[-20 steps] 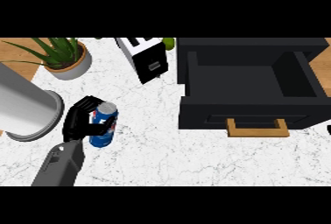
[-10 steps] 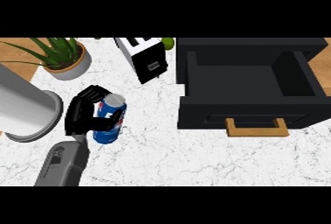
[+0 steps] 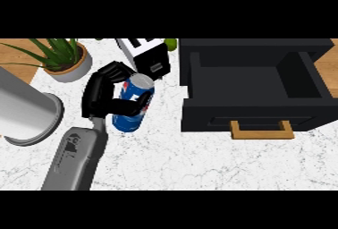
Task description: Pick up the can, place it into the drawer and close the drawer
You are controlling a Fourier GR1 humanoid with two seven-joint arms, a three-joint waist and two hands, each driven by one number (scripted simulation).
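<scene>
above white marble counter (image 3: 218,161), left hand (image 3: 99,91) grips can (image 3: 134,108).

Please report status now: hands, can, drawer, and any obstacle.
Left hand curled round blue can, left of drawer. Right hand not in view. Drawer open, nothing seen inside. Small black box stands near the path.

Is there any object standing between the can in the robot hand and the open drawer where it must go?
Nothing visible does. The left robot hand is curled round the can, and only bare counter lies between it and the open drawer. The black box stands behind that path, not in it.
</scene>
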